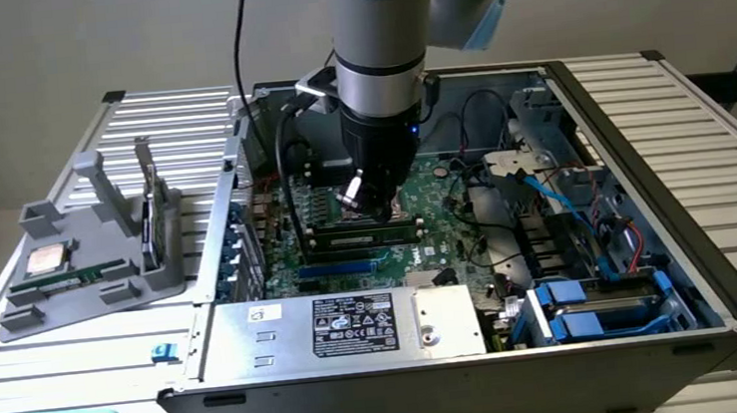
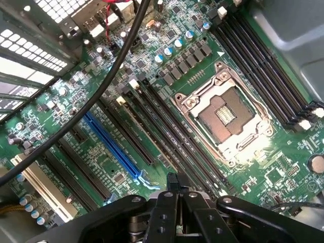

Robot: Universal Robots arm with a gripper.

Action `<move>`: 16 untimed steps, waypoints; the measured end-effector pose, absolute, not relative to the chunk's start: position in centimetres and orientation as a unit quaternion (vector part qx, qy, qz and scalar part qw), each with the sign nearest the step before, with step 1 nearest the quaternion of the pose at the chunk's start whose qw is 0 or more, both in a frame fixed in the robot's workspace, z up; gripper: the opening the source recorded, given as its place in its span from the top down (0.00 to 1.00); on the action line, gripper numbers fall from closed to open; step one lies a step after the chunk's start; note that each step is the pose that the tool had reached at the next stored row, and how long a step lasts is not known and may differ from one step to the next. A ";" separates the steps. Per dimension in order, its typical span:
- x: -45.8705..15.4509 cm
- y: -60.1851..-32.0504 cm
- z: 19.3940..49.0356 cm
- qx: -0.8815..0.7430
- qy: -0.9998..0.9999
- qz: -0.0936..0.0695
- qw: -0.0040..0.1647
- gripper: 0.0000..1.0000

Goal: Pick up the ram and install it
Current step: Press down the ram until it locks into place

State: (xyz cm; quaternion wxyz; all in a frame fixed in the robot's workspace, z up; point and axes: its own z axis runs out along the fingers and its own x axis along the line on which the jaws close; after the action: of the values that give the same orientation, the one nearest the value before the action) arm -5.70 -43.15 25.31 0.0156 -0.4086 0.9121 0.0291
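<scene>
Over the motherboard [image 1: 449,209] inside the open computer case [image 1: 692,238], the gripper [image 1: 370,194] hangs from the arm with its tip just above the long black memory slots [image 1: 368,233]. In the wrist view the gripper [image 2: 173,182] has its two dark fingers [image 2: 167,202] pressed together, so the jaws are closed, and nothing shows between them. Their tip sits over the near ends of the black slots [image 2: 172,136] that run beside the open processor socket [image 2: 225,114]. A blue slot [image 2: 114,147] lies on the far side of those slots from the socket, and a black cable [image 2: 91,109] crosses above the board.

The ram [image 1: 71,281] appears as a thin green strip lying flat in the grey holder [image 1: 31,316] on the slatted table [image 1: 62,363], at the exterior view's left, outside the case. A square silver processor chip [image 1: 48,259] rests just beside it in the same holder. The ram is well apart from the jaws, with the case wall [image 1: 218,240] between them, and the gripper does not touch it.
</scene>
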 end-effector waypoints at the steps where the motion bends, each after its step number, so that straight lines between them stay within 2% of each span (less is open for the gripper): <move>1: -5.7 -43.1 25.3 -0.403 0.915 0.029 0.016 0.91; 16: -5.7 -43.1 25.2 -0.314 0.949 0.027 0.018 0.91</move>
State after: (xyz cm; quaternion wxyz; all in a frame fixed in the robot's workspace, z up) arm -5.71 -43.15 25.20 0.0185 -0.3135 0.9490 0.0274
